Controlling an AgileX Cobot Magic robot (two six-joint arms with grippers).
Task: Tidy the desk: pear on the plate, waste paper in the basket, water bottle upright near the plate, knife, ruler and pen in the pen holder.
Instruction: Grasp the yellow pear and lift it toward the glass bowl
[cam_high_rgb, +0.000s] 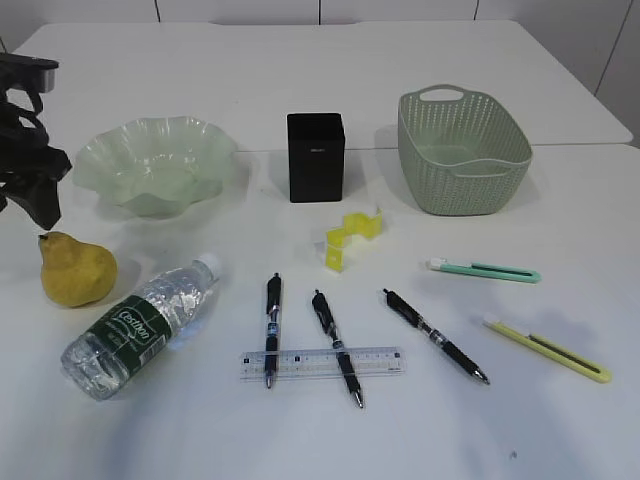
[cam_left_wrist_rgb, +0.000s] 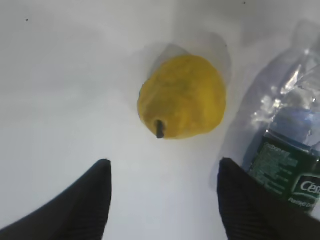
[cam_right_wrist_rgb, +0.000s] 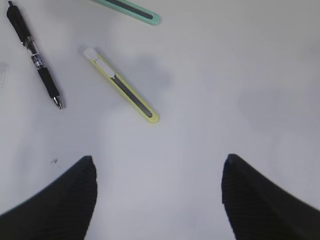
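The left gripper, fingers spread wide, hovers above the pear, lying centre-frame just beyond its fingertips.

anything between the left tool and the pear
Nothing: in the left wrist view only bare white desk separates the open left tool from the pear.

Yellow pear with dark stem; pale green translucent plate; sage-green perforated basket; matte black pen holder; clear water bottle, dark green label, white cap; yellow folded paper; apparently teal and yellow knives; white desk.
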